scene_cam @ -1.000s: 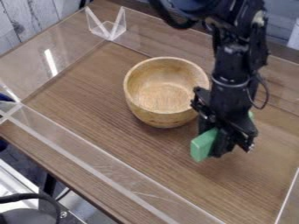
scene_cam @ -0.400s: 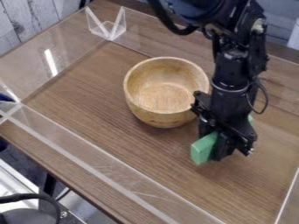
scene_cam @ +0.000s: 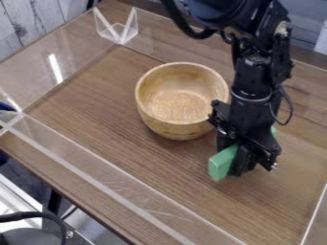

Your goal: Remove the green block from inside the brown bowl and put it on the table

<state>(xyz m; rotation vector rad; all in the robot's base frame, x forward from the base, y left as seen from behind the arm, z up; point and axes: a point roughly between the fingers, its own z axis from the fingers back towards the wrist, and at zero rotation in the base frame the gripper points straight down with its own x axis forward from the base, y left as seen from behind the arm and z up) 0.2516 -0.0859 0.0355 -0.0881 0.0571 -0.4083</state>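
**Green block held beside the bowl, low over the table**

Wood-grain brown fills most of what we see: the table (scene_cam: 90, 105) runs from the upper left down to the lower right, and low clear acrylic walls (scene_cam: 76, 177) edge it along the near side and the far left. In the far corner a small clear angled piece (scene_cam: 118, 27) stands against the wall. Beyond the walls we make out a pale planked surface at the upper left and dark shapes at the bottom left that we cannot identify.

Near the middle of the table sits the brown bowl (scene_cam: 160, 115), round, thick-walled and upright, its paler inside bare as far as we can see into it.

Just to the right of the bowl, the black robot arm (scene_cam: 255, 57) comes down from the top of the picture and ends in the gripper (scene_cam: 246, 148), which points straight down. We see its fingers clamped on the green block (scene_cam: 225, 162), which stands out bright below and to the left of the fingertips. The block is outside the bowl, just beside its near right rim, and tilted rather than lying flat. Its lower end is very close to the tabletop, though we cannot tell whether it touches the wood or hangs just above it.
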